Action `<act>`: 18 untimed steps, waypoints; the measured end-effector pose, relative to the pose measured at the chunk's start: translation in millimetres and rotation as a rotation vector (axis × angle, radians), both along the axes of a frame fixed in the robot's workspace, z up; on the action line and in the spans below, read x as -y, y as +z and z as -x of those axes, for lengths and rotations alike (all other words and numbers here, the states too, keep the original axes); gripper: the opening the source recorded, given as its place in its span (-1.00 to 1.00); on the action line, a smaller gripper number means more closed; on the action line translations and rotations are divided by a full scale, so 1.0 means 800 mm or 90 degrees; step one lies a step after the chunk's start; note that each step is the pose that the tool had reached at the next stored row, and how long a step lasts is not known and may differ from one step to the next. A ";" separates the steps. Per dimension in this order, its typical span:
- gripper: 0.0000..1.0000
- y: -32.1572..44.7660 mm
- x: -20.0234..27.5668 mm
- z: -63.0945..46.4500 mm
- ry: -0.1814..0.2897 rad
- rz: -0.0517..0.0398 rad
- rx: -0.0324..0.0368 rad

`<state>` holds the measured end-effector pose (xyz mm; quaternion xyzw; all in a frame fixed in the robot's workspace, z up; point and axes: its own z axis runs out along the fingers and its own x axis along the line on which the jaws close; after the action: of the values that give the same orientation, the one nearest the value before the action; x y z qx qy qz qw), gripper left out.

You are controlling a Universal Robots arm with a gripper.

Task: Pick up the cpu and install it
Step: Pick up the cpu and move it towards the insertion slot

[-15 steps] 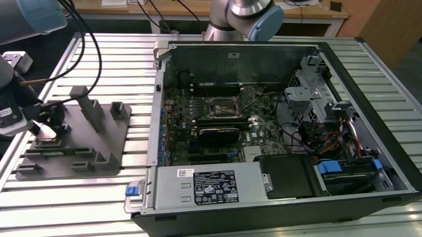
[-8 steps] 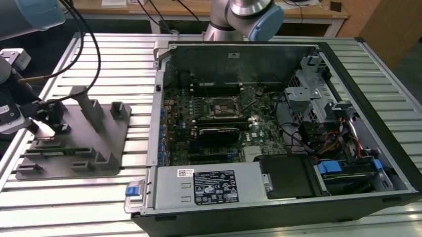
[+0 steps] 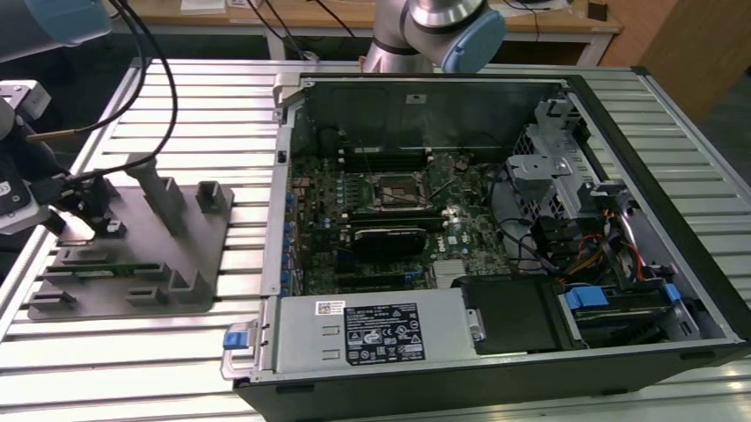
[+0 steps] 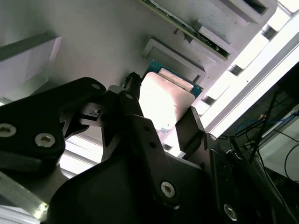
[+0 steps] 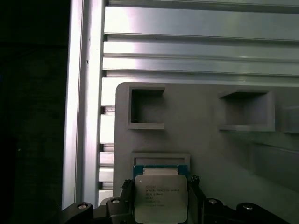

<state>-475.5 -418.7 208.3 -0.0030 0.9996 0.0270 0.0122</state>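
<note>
Surface: a silver table (image 3: 211, 88) of ribbed aluminium profiles is being shown, with its slots running from edge to edge.
Room: wooden desks (image 3: 352, 18) on pale legs are being seen beyond the table's far edge, with dark cables hanging below them.
Arm: the arm's base (image 3: 405, 35) is being carried at the table's far edge. Its wrist end is being held over the table's edge on the exterior view's left, and black cables (image 3: 158, 79) are being looped down to it.
Fixture plate: a grey plate (image 3: 176, 264) with posts and pockets is being borne near the table's edge on the exterior view's left.
Cpu: the cpu (image 5: 160, 200), a silver top on a green rim, is being held between the gripper's fingers just above a framed pocket at the plate's edge, just beside the table's edge rail, as seen in both wrist views.
Gripper: the gripper (image 5: 160, 184) is being held low, directly over the cpu.
Pincer state: it is clenched on the chip.
Computer case: an open black case (image 3: 657, 149) is being carried across the table's middle and the exterior view's right, well apart from the cpu. Its motherboard (image 3: 311, 198) is being exposed, with a square socket (image 3: 393, 189) near the middle and a grey power unit (image 3: 364, 330) along the near edge.
</note>
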 end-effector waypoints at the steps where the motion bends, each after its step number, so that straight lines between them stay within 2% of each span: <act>1: 0.09 0.0009 0.0000 0.000 0.000 0.0000 0.0001; 10: 0.09 0.0118 0.0000 0.000 0.000 0.0000 0.0002; 18: 0.09 0.0265 0.0000 0.000 0.000 0.0000 0.0002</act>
<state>-475.5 -418.7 229.5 -0.0030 0.9996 0.0270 0.0123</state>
